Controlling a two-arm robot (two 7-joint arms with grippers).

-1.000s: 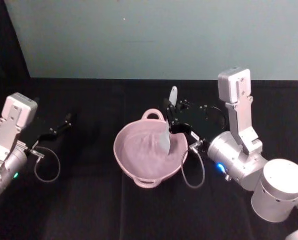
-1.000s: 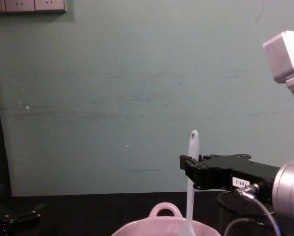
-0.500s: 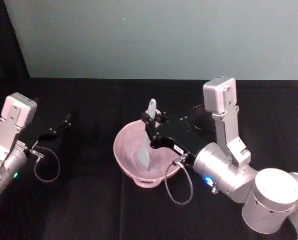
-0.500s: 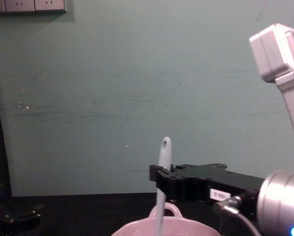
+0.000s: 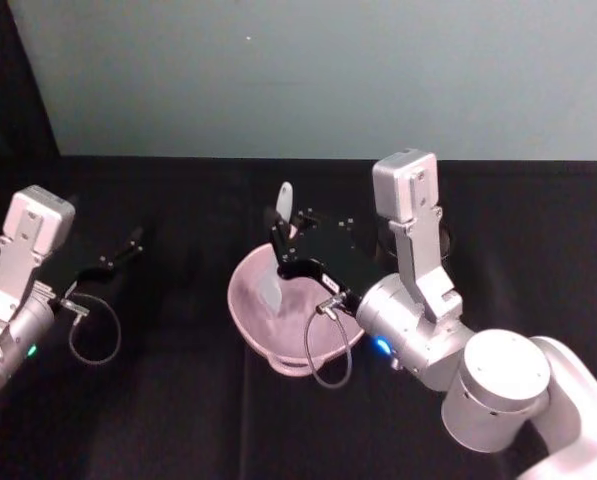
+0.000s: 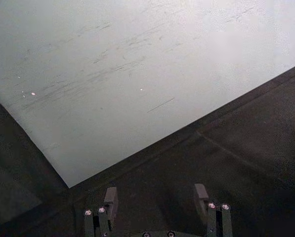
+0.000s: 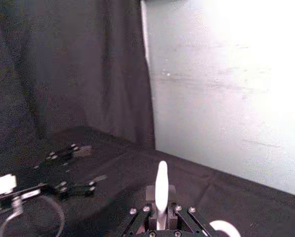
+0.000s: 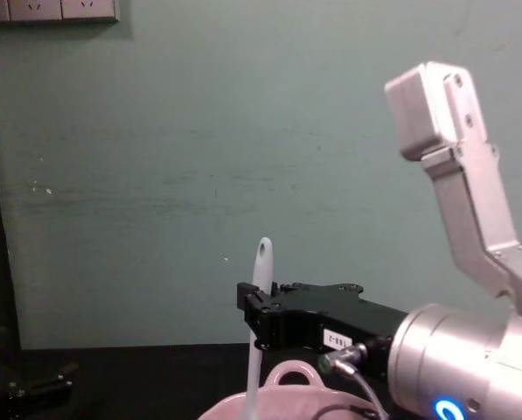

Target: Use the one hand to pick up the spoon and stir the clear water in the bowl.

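Right gripper point(image 5: 281, 243) was clamped on the spoon point(image 5: 283, 200) partway down its handle. It held the spoon nearly upright, with the holed tip above the jaws and the flat blade below them, dipped into the pale pink bowl point(image 5: 240, 318) directly underneath. Too wide a sweep would likely knock the blade against the wall, shoving the bowl or slopping water over its wavy rim. The slim white handle might also twist in the grip. Left gripper point(image 6: 155, 195) sat parked well off to the left, fingers apart.
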